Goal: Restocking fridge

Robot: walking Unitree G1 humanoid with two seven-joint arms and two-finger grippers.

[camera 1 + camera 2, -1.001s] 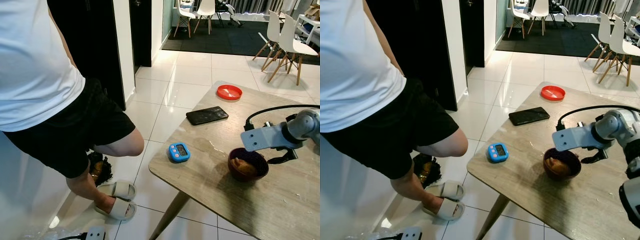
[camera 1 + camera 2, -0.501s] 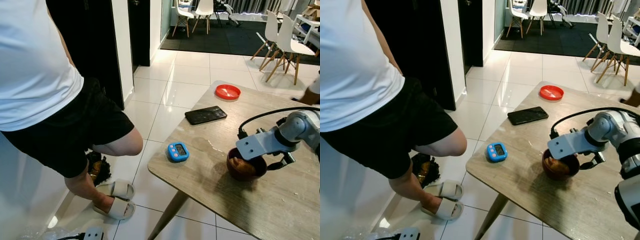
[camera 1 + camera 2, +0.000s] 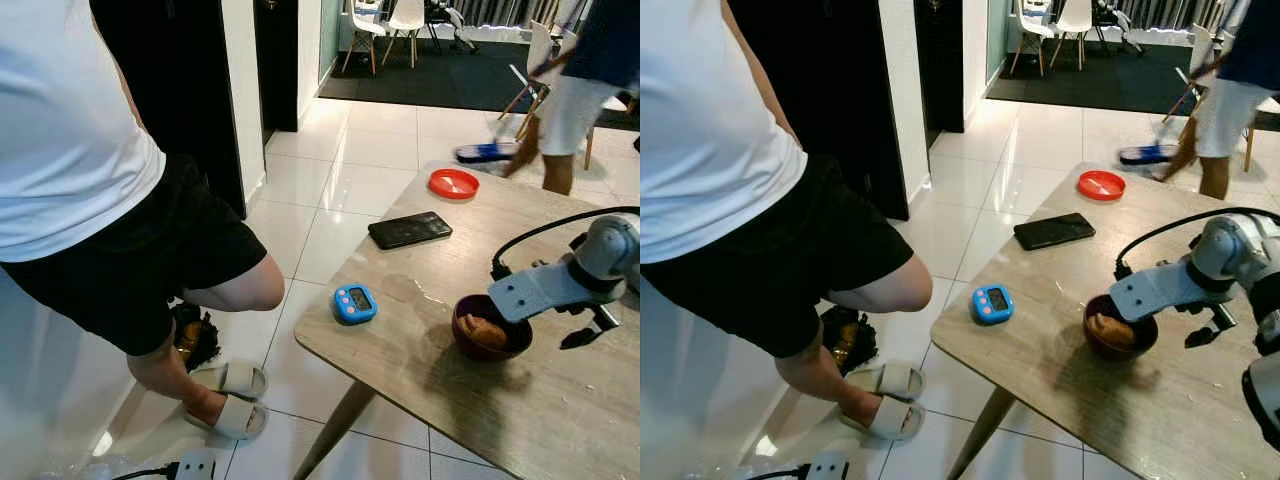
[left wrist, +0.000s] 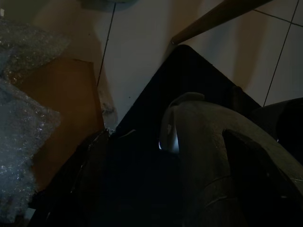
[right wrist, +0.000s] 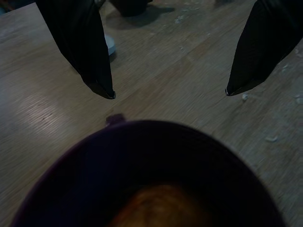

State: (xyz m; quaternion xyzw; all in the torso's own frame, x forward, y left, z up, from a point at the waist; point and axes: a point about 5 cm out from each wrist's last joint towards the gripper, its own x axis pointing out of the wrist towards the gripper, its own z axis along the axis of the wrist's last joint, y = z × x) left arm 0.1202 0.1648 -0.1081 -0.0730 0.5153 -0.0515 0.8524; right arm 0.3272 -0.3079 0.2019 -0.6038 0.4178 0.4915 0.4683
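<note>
A dark purple bowl (image 3: 492, 327) holding brownish food is seen on the wooden tabletop (image 3: 520, 420), toward its right side. The right claw (image 5: 169, 90) is held just beyond the bowl, its two black fingers (image 5: 80, 42) spread wide apart and gripping nothing; in the right wrist view the fingertips lie past the bowl's far rim, over bare wood. The left claw hangs idle in shade, and whether it is open or closed cannot be told.

Further along the tabletop a blue digital timer (image 3: 356, 303) sits near the edge, with a black phone (image 3: 412, 230) and a red lid (image 3: 455, 183) beyond it. A person in a white shirt and black shorts (image 3: 110, 200) stands close at the left, and a second person (image 3: 585, 70) is visible in the background.

The step in hand appears to be taking hold of the bowl for the fridge. For this to be done well, the fingers should be brought to straddle the rim squarely, one inside and one outside, before being closed. The bowl should be kept level so the food is not tipped out. A slow lift is advised, as the person nearby must be cleared.
</note>
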